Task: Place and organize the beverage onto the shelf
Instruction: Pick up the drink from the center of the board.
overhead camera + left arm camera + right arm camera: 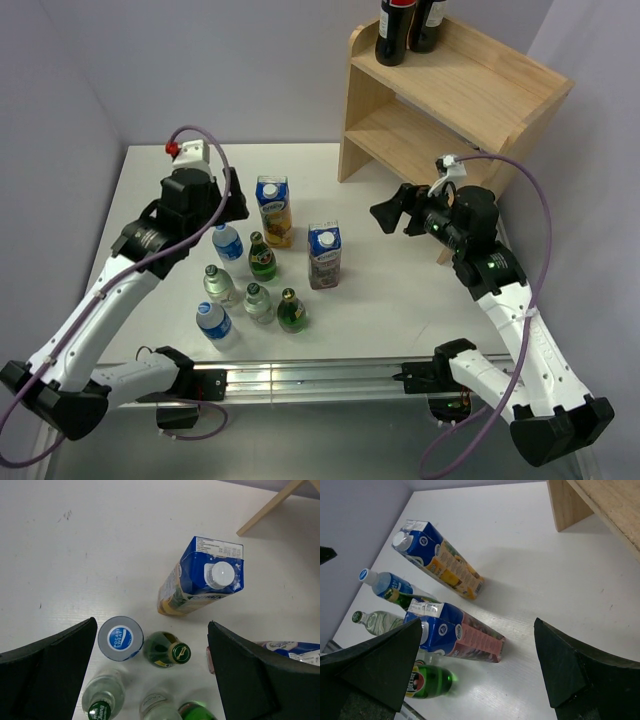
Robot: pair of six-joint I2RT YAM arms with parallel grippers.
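Note:
Two dark cola bottles point(393, 30) stand on top of the wooden shelf point(470, 95) at the back right. On the white table stand an orange juice carton point(274, 210) and a pink one point(324, 255), beside green bottles point(262, 257), clear bottles point(217, 284) and blue-capped water bottles point(228, 243). My left gripper point(235, 195) hovers open above this cluster. In the left wrist view a green bottle point(167, 650) and a blue cap point(120, 638) lie between the fingers. My right gripper point(390, 212) hangs open in front of the shelf, facing the pink carton point(460, 635).
A metal rail point(310, 378) runs along the near table edge between the arm bases. Purple cables loop over both arms. Grey walls close the left and back. Bare tabletop point(400, 290) lies between the cartons and the shelf foot point(567, 507).

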